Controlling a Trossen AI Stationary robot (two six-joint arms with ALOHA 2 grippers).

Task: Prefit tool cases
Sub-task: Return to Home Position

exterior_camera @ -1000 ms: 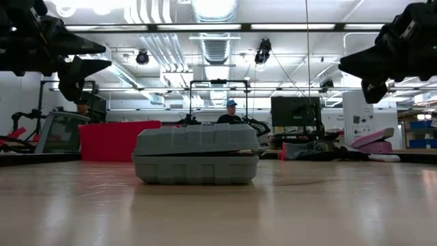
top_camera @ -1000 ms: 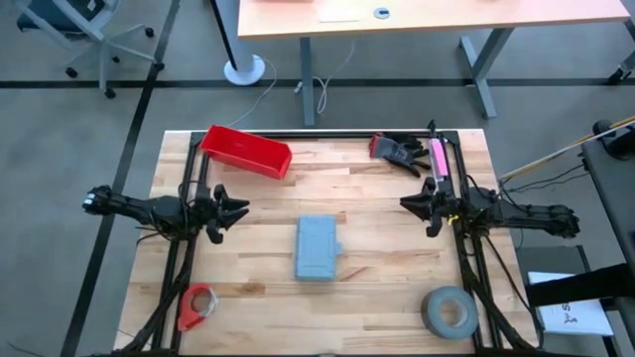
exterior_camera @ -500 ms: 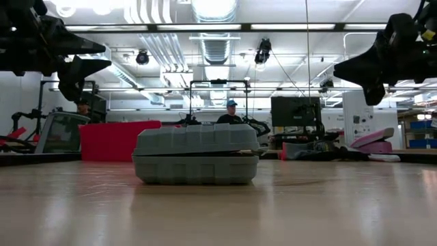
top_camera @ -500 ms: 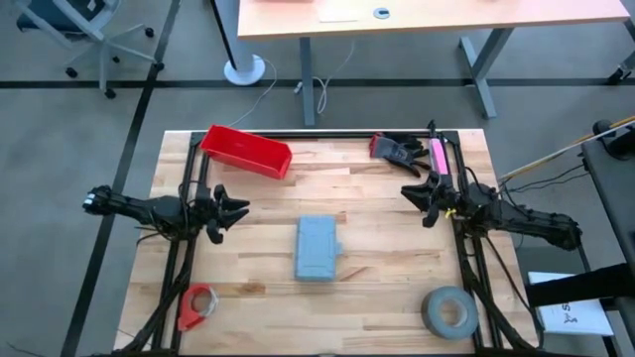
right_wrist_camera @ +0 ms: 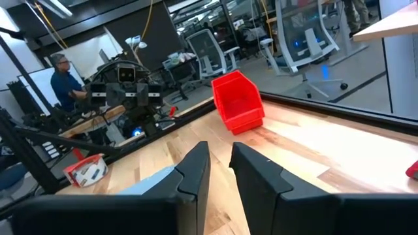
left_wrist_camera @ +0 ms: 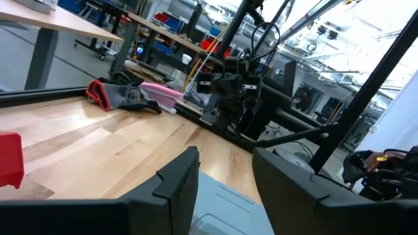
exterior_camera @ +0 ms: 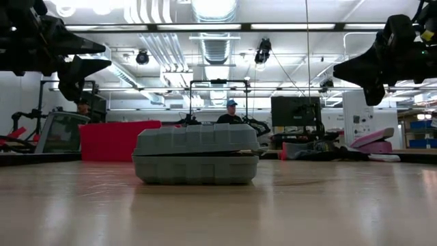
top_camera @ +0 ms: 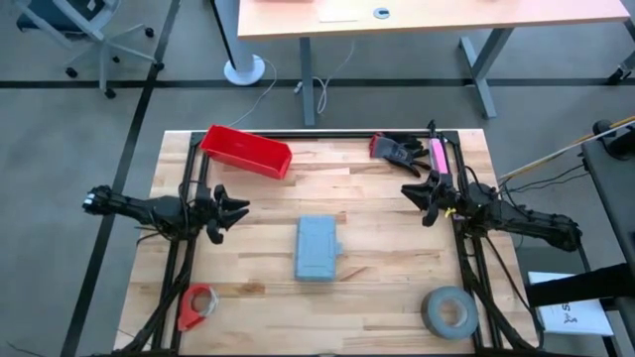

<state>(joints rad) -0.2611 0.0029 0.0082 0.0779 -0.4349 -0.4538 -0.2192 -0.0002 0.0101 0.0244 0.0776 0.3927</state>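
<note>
on the wooden table [top_camera: 387, 228] lie a tool case [top_camera: 317, 248], a red bin [top_camera: 246, 151], gloves [top_camera: 397, 149], a grey tape roll [top_camera: 448, 311] and a red tape roll [top_camera: 197, 304].

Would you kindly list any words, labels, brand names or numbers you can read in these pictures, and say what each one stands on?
No text can be read with certainty in any view.
On the white sheet at the high view's lower right: dark print, too small to read.
On the tool case, the red bin and the grey tape roll: no label or marking shows.
</note>
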